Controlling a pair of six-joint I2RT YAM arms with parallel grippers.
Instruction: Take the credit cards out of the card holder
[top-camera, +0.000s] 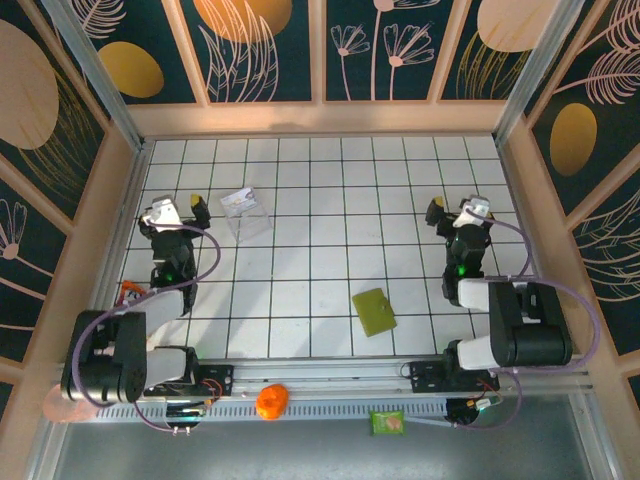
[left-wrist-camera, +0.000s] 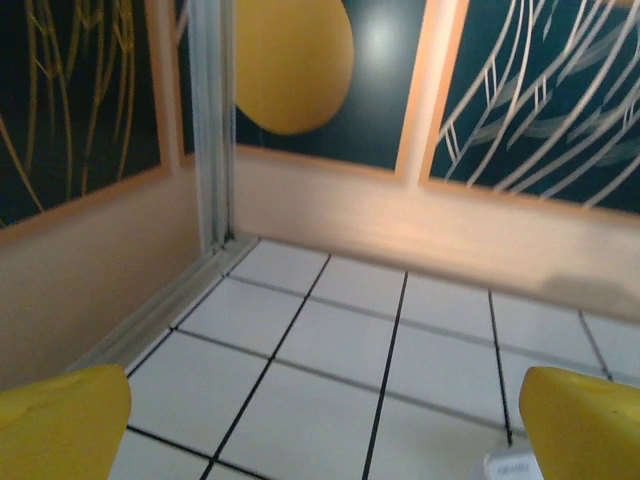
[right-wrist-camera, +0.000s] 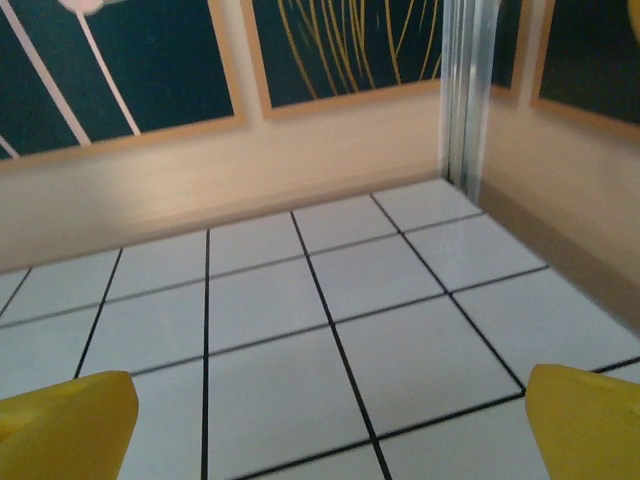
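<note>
The card holder is a flat yellow-green rectangle lying folded shut on the tiled table, near the front and right of centre. The credit cards are hidden. My left gripper hovers at the table's left side, far from the holder, open with nothing between its yellow fingertips. My right gripper stands at the right side, behind and to the right of the holder, also open and empty. In the right wrist view its fingertips frame bare white tiles.
A clear plastic box stands just right of the left gripper; its pale corner pokes into the left wrist view. An orange object and a green packet lie on the front rail. Wooden walls ring the table.
</note>
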